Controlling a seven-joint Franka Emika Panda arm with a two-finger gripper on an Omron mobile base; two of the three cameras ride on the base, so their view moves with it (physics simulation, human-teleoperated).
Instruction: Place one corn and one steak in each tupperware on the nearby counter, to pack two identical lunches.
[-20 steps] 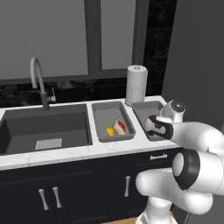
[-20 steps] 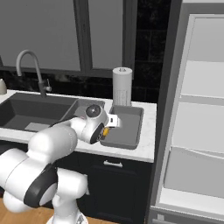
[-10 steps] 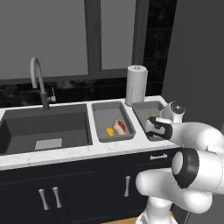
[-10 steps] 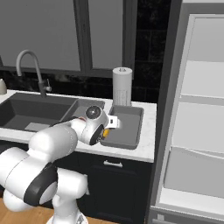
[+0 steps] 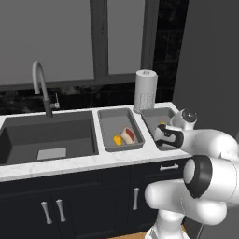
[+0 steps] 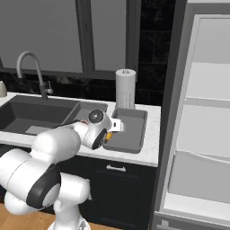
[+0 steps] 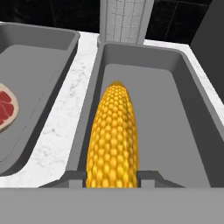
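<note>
My gripper (image 7: 111, 177) is shut on a yellow corn (image 7: 113, 135), which points lengthwise into the right grey tupperware (image 7: 183, 72). In the left base view the gripper (image 5: 161, 135) hangs low over that tupperware (image 5: 151, 119), with a bit of the corn (image 5: 162, 124) showing. From the right, the corn (image 6: 108, 136) sits at the near left edge of the tupperware (image 6: 132, 128). The left tupperware (image 5: 114, 122) holds a second corn (image 5: 117, 139) and a red steak (image 5: 128, 135). That steak (image 7: 6, 107) also lies at the left in the hand view.
A paper towel roll (image 5: 145, 91) stands right behind the two trays on the white counter (image 5: 70, 163). A dark sink (image 5: 46, 140) with a curved faucet (image 5: 39, 88) lies to the left. An open fridge (image 6: 202, 134) stands to the right of the counter.
</note>
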